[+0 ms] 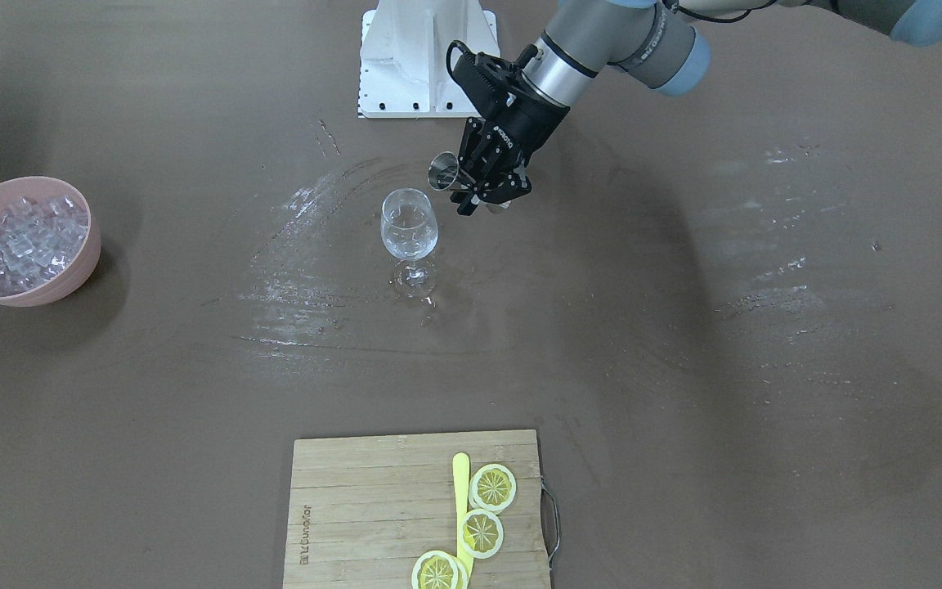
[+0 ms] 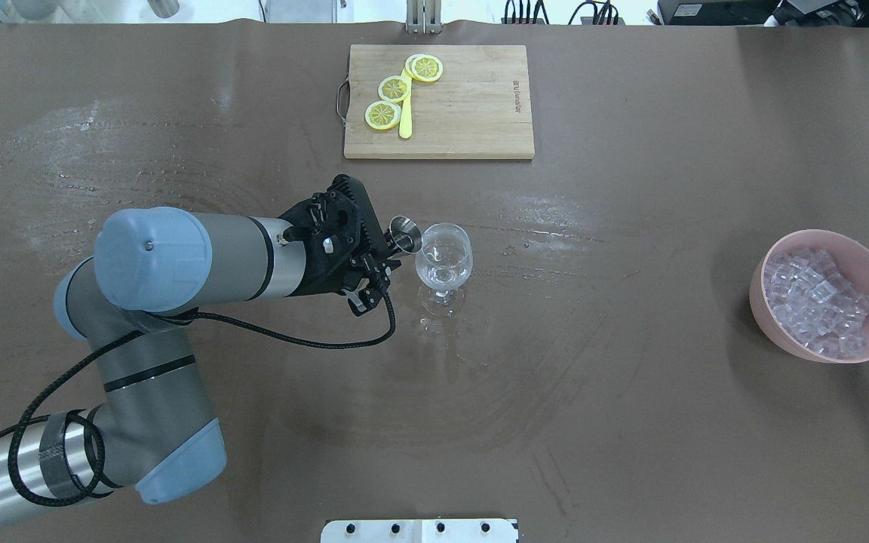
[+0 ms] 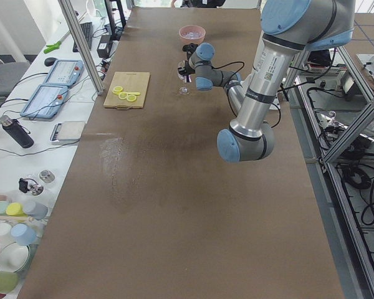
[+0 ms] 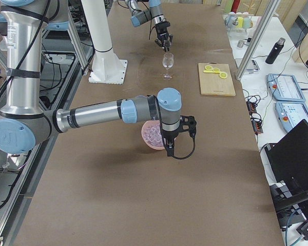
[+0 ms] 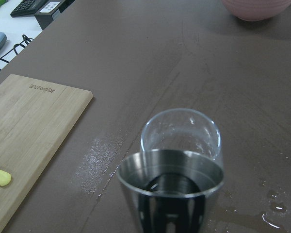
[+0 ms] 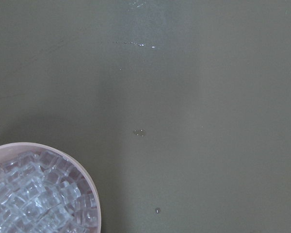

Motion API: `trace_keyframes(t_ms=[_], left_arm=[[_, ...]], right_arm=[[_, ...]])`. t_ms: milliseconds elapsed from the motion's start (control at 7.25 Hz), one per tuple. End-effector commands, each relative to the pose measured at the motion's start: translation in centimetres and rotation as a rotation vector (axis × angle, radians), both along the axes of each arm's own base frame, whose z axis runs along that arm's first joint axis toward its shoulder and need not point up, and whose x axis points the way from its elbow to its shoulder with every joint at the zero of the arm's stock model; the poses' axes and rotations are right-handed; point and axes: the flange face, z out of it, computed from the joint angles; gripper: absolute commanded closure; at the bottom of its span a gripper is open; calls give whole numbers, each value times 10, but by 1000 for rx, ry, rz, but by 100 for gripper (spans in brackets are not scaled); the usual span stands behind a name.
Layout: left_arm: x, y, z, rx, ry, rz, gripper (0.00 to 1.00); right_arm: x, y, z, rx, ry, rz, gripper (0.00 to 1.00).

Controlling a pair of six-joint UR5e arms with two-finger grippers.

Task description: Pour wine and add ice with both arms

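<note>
Beside the glass point(image 1: 409, 225), we find the left claw point(image 1: 483, 195) clamped on a jigger point(image 1: 444, 173); tilt it slowly, lip over the rim. Ice point(image 1: 25, 241) lies in a bowl point(image 1: 70, 278) well apart; how open the right claw point(image 4: 170, 146) is, we cannot tell.

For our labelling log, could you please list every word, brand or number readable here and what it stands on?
"ROBOTIQ": left gripper, holding the jigger; upside down in the front view.
Brand mark on the cutting board: too blurred to read.
Sticker on the left arm: too small to read.
</note>
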Motion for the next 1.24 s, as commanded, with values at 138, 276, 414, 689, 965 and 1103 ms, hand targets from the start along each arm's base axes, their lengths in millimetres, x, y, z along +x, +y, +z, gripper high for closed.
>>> trace_keyframes(t_ms=[138,276,414,689,965,1103], left_arm=[[6,-1,-10,-19,-40,1,100],[10,1,-8,-23,-50,4,100],[11,0,-11,-32,-66,4,100],[15,-3,-22,-49,-104,0,100],[18,-2,-24,-57,-125,2,100],[19,-3,-29,-43,-142,6,100]], right_arm=[[0,2,1,-3,-3,0,0],[0,2,3,-7,-2,0,0],[0,2,2,-5,-6,-1,0],[-1,3,2,-7,-12,-2,0],[-1,3,3,-9,-11,-2,0],[-1,3,3,-10,-11,-2,0]])
